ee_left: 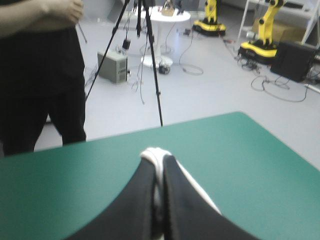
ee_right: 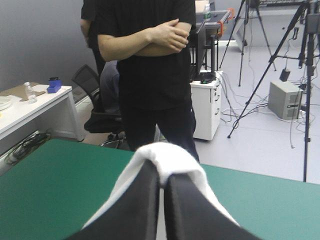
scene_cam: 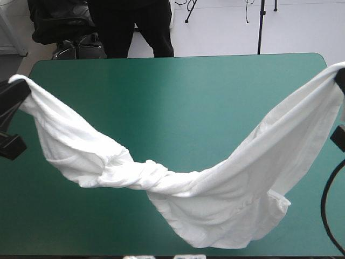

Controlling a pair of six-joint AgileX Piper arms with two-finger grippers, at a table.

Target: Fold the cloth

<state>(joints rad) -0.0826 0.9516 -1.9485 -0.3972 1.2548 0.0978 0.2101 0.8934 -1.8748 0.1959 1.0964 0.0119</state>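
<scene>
Evidently soft and light, the T-shirt (scene_cam: 215, 199) sags twisted between my left gripper (ee_left: 159, 167) and right gripper (ee_right: 162, 172), each clamped on an end, which I judge good holds.

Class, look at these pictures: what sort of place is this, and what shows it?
Probably a robot test bench: a teal-green table, and left gripper and right gripper holding up a white T-shirt.

Bright, even light from overhead here. The teal-green surface (scene_cam: 178, 81) has a soft pale sheen toward its far edge and goes darker along the near edge. The T-shirt (scene_cam: 215, 194) glows nearly blown-out white, with only faint grey in its folds. The left arm's black fingers (ee_left: 185, 210) show almost no detail.
</scene>
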